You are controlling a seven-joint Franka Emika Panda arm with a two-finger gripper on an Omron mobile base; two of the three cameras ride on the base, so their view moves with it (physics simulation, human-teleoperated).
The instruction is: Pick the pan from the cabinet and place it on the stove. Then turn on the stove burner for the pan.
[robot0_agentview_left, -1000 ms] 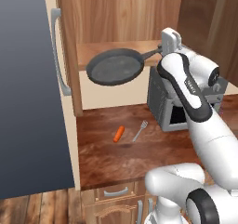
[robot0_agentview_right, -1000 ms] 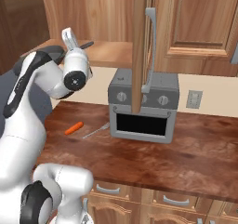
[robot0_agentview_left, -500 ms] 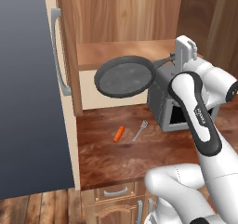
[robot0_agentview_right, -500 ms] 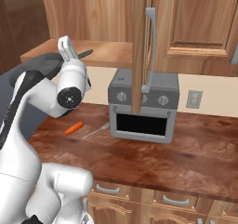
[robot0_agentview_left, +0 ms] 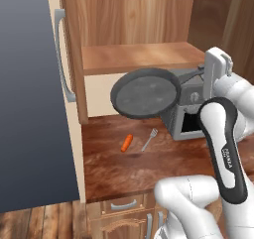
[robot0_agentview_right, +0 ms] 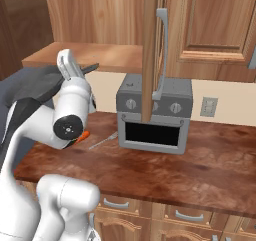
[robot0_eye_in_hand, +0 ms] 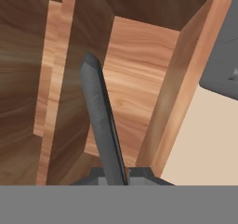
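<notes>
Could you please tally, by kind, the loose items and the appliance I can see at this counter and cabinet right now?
Pan, held in the air by its handle in the gripper: 1
Carrot on the counter: 1
Fork on the counter: 1
Silver oven on the counter: 1
Total: 4

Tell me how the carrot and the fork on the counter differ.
The carrot is orange and stubby; the fork is grey, thin and longer. The carrot lies nearer the cabinet side; the fork lies nearer the silver oven. Both lie flat on the wooden counter, slanted much the same way, apart from each other.
</notes>
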